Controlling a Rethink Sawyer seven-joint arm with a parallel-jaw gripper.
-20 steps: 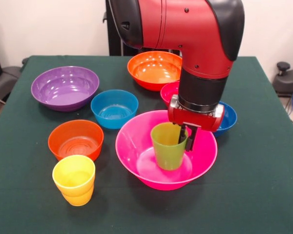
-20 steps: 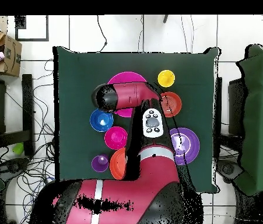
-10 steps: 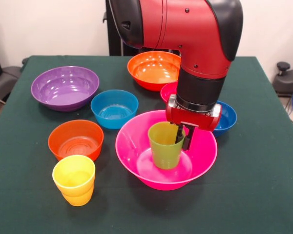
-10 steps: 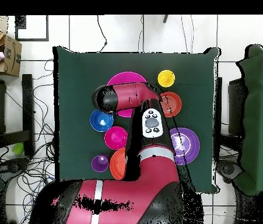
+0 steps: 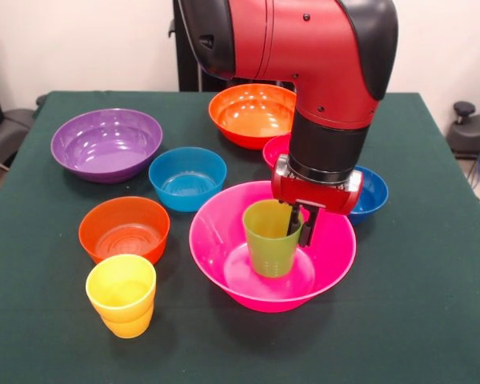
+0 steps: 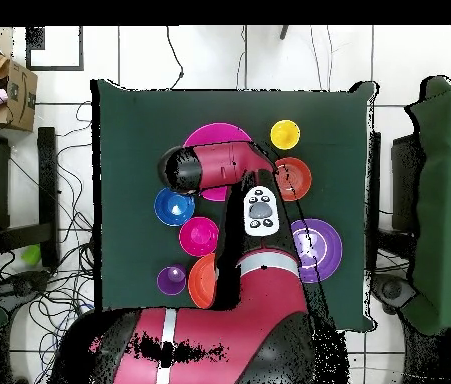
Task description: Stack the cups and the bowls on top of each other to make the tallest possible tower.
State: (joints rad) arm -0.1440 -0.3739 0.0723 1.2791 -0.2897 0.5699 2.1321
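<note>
One lime green cup (image 5: 273,238) upright in big pink bowl (image 5: 224,240), lower centre | gripper (image 5: 298,228) jaws pinch its rim wall | I judge it light, slick, stiff; hold the rim.

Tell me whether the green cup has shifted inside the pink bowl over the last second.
Yes. In the front view the green cup, with the gripper at its rim, now sits slightly further left against the pink bowl, which has stayed put.
</note>
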